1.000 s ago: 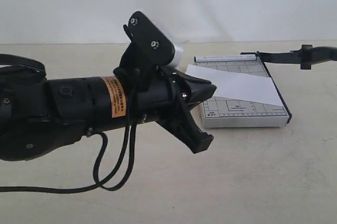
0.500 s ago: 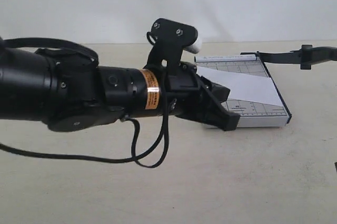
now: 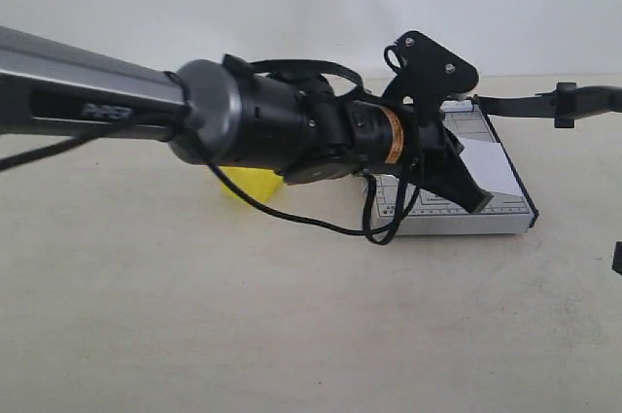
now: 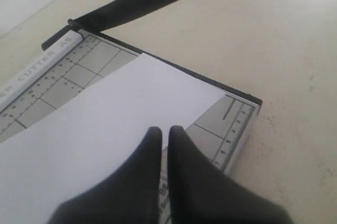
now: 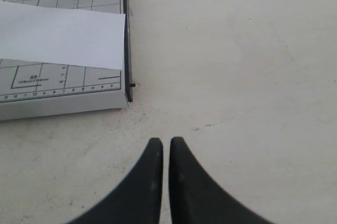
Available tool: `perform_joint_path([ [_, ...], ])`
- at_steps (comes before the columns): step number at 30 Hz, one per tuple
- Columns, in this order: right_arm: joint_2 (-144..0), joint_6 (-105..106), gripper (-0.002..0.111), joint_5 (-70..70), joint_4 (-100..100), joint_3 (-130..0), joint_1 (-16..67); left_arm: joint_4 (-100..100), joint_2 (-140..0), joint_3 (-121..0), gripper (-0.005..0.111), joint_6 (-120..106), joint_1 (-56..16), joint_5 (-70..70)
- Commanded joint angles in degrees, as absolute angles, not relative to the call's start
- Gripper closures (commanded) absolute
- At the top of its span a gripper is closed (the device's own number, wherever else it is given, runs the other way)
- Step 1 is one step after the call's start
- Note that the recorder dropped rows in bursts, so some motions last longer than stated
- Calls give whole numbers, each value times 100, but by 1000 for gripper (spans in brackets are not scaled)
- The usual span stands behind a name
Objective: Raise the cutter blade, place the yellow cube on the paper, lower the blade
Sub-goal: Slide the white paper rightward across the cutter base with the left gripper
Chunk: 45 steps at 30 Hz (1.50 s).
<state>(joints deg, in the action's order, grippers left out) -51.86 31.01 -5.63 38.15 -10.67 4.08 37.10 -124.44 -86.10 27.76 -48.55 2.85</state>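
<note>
On the counter (image 3: 292, 335) the grey board (image 3: 457, 223) carries the paper (image 4: 105, 129), and the cutter blade (image 3: 530, 104) stands raised clear of it, so I judge sliding the paper to the right comes next. The yellow cube sits on the counter left of the board, partly hidden behind my left arm (image 3: 262, 126), whose left jaws hang over the paper, nearly closed and empty. The right jaws, equally narrow, hover beside the board. I should keep the left jaws shut, lower them onto the paper and push it to the right.
</note>
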Motion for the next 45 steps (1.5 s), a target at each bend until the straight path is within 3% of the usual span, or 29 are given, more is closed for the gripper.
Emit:
perform_joint_path([
  [1, -5200, 2840, 103, -172, 3839, -1096, 400, 3692, -13155, -9477, 102, 2779, -4862, -193],
  [11, -5200, 2692, 103, 61, 3839, -1096, 400, 3692, -14261, -10878, 102, 2779, -4862, -1099],
  [45, -5200, 2556, 103, 60, 3839, -1096, 400, 3286, -14874, -11908, 102, 3120, -5134, -688],
])
